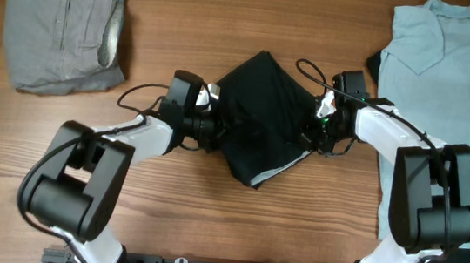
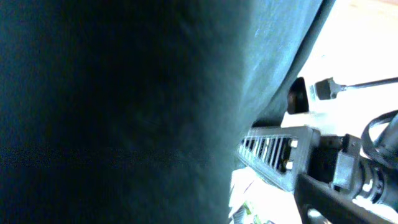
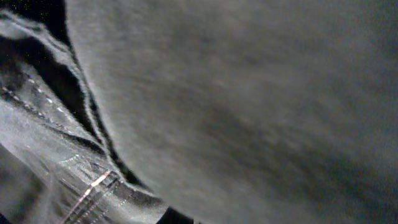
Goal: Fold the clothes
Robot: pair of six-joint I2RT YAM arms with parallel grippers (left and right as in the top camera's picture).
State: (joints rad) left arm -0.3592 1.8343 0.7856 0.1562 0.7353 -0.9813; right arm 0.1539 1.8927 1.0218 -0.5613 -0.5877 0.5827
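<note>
A black garment (image 1: 259, 108) lies bunched at the middle of the bench (image 1: 234, 228). The left gripper (image 1: 215, 131) meets its left edge, the right gripper (image 1: 312, 133) its right edge. Cloth fills both wrist views; the left claw is wide open but closing, the right one shut. Grey trousers (image 1: 63, 35) sit folded at the far-left corner, and a pale blue shirt (image 1: 451, 75) lies along the right edge.

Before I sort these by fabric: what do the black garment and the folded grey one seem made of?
Black garment: sturdy, matte, likely cotton denim; it drapes limply, with a pale inner edge. Folded grey garment: sturdy woven cloth, likely cotton, matte, with stitched seams. Fibre unconfirmed.
</note>
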